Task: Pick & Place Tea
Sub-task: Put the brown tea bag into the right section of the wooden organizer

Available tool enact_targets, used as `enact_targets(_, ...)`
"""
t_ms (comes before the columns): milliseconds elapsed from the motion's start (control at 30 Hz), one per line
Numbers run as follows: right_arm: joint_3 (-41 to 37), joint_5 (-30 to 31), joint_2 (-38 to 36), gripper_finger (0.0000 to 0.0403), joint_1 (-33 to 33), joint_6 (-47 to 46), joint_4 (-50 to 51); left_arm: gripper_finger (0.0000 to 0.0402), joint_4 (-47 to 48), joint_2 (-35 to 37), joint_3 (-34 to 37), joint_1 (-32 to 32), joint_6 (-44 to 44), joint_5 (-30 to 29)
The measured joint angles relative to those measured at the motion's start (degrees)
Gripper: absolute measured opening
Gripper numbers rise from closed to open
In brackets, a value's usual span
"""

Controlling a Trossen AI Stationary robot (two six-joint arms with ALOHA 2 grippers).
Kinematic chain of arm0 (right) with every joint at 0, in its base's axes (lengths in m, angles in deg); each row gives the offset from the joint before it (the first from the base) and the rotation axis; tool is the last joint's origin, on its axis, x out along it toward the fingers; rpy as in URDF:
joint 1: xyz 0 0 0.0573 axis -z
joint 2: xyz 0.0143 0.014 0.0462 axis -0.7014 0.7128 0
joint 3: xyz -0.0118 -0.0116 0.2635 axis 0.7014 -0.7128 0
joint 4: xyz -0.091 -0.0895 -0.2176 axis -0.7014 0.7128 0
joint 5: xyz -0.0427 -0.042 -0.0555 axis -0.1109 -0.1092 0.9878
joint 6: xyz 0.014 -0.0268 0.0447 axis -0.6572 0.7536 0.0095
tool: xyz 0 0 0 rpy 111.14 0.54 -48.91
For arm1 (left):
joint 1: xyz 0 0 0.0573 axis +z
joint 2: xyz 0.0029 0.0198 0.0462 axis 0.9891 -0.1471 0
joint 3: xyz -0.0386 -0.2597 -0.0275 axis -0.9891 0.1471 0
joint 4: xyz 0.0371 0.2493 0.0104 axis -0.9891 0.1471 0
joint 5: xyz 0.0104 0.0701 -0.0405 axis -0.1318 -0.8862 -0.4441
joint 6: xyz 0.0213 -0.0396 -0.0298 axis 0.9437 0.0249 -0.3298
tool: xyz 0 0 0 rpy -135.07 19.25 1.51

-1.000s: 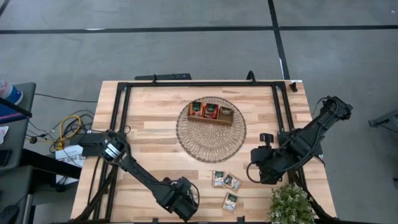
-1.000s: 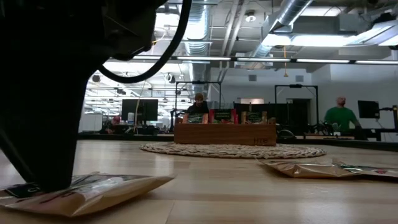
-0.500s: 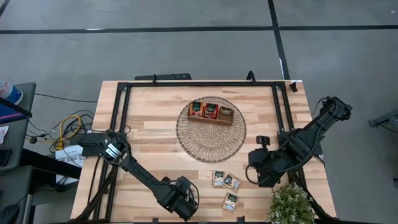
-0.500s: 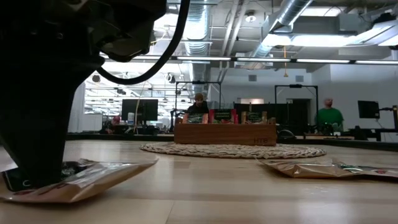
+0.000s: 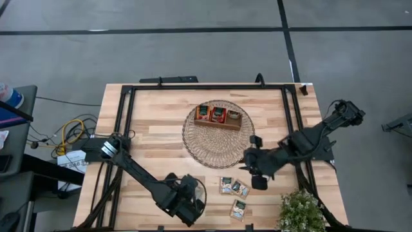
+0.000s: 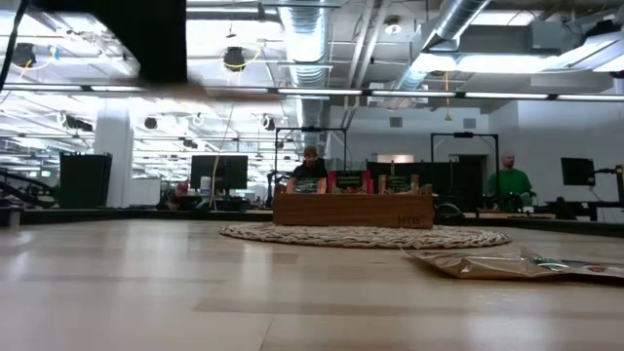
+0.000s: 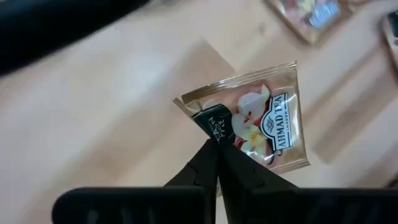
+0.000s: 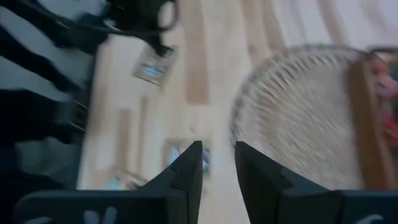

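The left claw (image 7: pixel 216 144) has its two dark fingers pinched together on the corner of a flat, glossy pale-beige tea sachet (image 7: pixel 258 121) printed with white blossoms and a dark label; the sachet hangs clear of the pale wooden counter (image 5: pixel 161 125). In the high view this claw (image 5: pixel 187 205) sits near the counter's front edge, left of three more pale sachets (image 5: pixel 234 189) lying flat and close together on the planks.

The right claw (image 8: pixel 217 158) hovers with its fingers a narrow way apart and nothing between them, above the counter between the loose sachets and the round woven wicker mat (image 5: pixel 219 145). On the far part of that mat stands a brown wooden three-compartment tray (image 5: pixel 219 117), with red-orange sachets upright in two compartments and a paler one in the third.

A leafy green plant (image 5: pixel 301 211) stands at the front right corner. A black tube frame (image 5: pixel 129 106) borders the counter.
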Motion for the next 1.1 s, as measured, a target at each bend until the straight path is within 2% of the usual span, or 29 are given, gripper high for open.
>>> enact_targets(167, 0.0, -8.5, 0.0, 0.0088, 3.3, 5.6, -9.3, 0.0, 6.6, 0.5, -11.5, 0.0, 11.9, -6.9)
enact_targets(267, 0.0, -10.2, 0.0, 0.0088, 4.0, 8.9, -14.1, 0.0, 6.9, 0.6, -15.3, -0.1, 23.0, -11.2)
enact_targets(433, 0.0, -10.6, 0.0, 0.0088, 5.0, 11.8, -18.1, 0.0, 6.7, 0.6, -18.3, -0.2, 36.2, -19.4)
enact_targets(600, 0.0, -15.8, 1.0, 0.0093, 5.8, 11.1, -17.7, 0.0, 5.8, 0.5, -18.6, -0.1, 43.5, -25.3)
enact_targets(700, 0.1, -17.3, 1.8, 0.0115, 6.0, 10.7, -16.9, 0.0, 3.6, 0.5, -18.6, 0.1, 47.7, -27.2)
enact_targets(833, -0.1, -19.0, 3.4, 0.0167, 6.6, 10.7, -16.7, 0.0, -0.3, 0.5, -18.6, 0.2, 53.1, -28.1)
enact_targets(967, -0.1, -19.1, 4.3, 0.0223, 7.2, 12.4, -17.3, 0.0, -2.0, 0.5, -18.6, 0.3, 55.2, -28.1)
enact_targets(1100, -0.2, -19.8, 5.8, 0.0249, 8.3, 13.2, -19.5, 0.0, -2.5, 0.5, -18.6, 0.7, 55.8, -28.2)
